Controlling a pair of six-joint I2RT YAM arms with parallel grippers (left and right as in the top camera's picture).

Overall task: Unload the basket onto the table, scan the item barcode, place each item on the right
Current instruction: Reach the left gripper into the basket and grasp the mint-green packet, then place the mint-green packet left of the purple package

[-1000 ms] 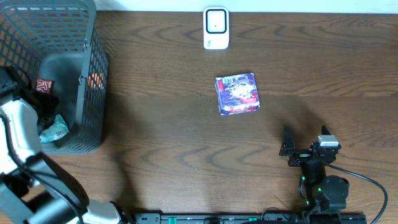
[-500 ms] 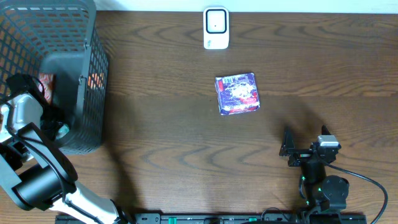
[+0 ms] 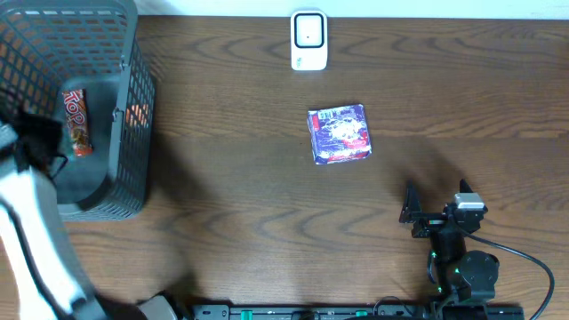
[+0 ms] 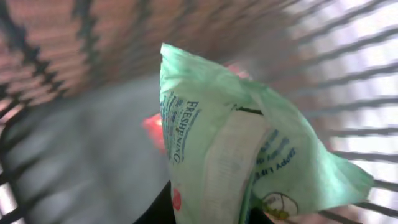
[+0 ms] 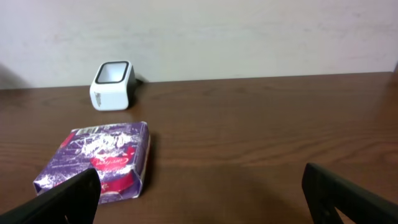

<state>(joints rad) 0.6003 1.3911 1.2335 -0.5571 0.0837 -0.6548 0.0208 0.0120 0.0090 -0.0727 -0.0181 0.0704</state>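
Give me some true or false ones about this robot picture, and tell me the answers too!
1. The left hand is pinching a green packet inside the basket. True.
2. The purple packet is in the basket. False: it lies out on the table.
3. The right hand is open and holds nothing. True.
4. The white scanner sits on top of the purple packet. False: they are apart, with bare table between them.
5. A red bar lies in the basket. True.
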